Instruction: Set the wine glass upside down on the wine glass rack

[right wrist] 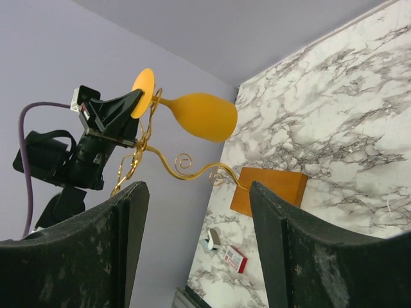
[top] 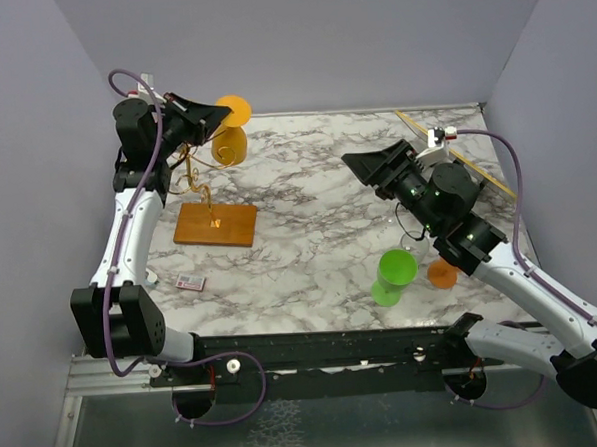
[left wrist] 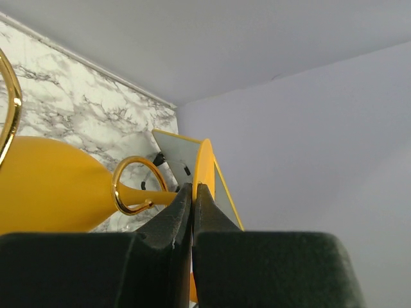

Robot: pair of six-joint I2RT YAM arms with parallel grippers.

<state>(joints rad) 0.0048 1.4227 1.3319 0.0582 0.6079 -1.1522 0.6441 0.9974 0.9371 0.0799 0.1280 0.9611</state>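
Left wrist view: left gripper (left wrist: 192,192) is clamping hard on the thin foot disc of the yellow wine glass (left wrist: 45,186), with both jaws pinching the disc edge-on. The stem is passing through a gold wire curl of the wine glass rack (top: 216,226). The bowl is sitting on the far side of that curl from the fingers.

From the top camera, the glass is hanging foot up and bowl down at the far left of the marble table (top: 307,203). It's up among the rack's curled arms, and the bowl is just beyond the rack's wooden base. I can't tell whether the foot is resting on the wire or only being carried by the gripper.

Right gripper (top: 355,162) is hovering right of centre, well apart from the rack. Its jaws are standing wide with nothing between them, and it is pointing left toward the glass.

A green plastic glass (top: 393,276) is standing at the near right, just beside the right arm. An orange item (top: 442,273) is sitting next to it, partly hidden by the arm. A small red-and-white box (top: 189,282) is lying near the left arm, on the near side of the rack base. A thin yellow strip (top: 467,161) is lying along the far right edge.
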